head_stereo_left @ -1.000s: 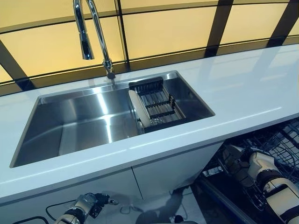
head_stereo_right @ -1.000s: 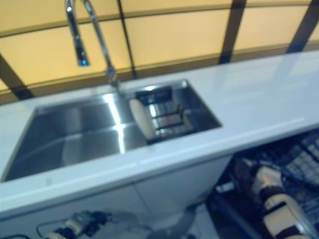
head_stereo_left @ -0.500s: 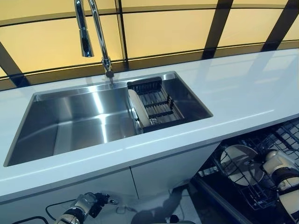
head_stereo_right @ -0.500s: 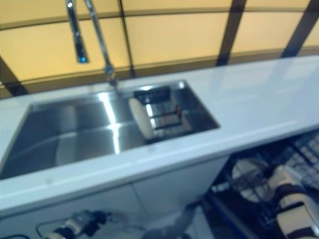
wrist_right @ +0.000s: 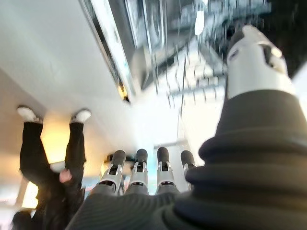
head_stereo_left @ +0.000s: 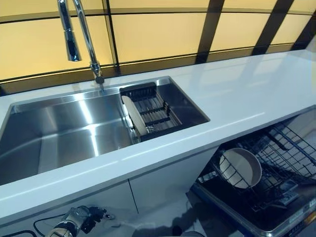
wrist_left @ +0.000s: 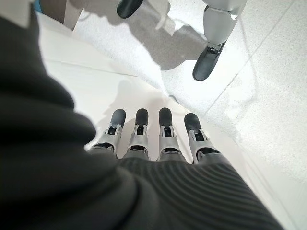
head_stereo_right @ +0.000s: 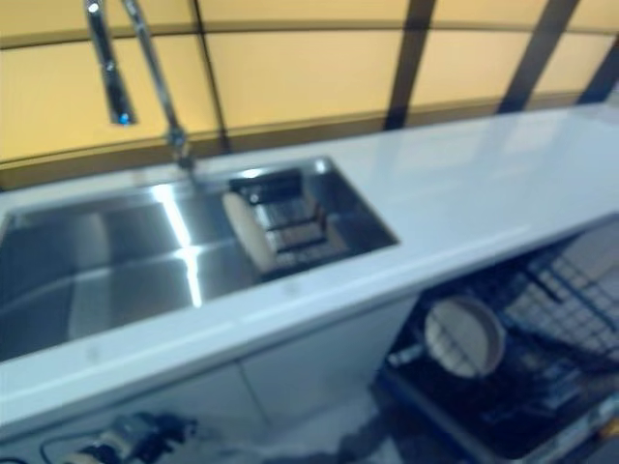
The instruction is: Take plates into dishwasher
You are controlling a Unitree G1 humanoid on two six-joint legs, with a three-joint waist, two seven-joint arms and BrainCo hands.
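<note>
1 plate [head_stereo_left: 240, 168] upright in dishwasher rack [head_stereo_left: 291, 153]; left hand [wrist_left: 153, 139], right hand [wrist_right: 144, 172] fingers straight, empty

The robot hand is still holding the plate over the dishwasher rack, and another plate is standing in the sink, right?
Not quite. The plate already stands in the dishwasher rack by itself, with no robot hand on it, as the left eye view shows. The other plate does stand in the sink.

Kitchen: steel sink [head_stereo_left: 74, 133], tall faucet [head_stereo_left: 81, 37], open dishwasher rack [head_stereo_left: 276, 158].
</note>
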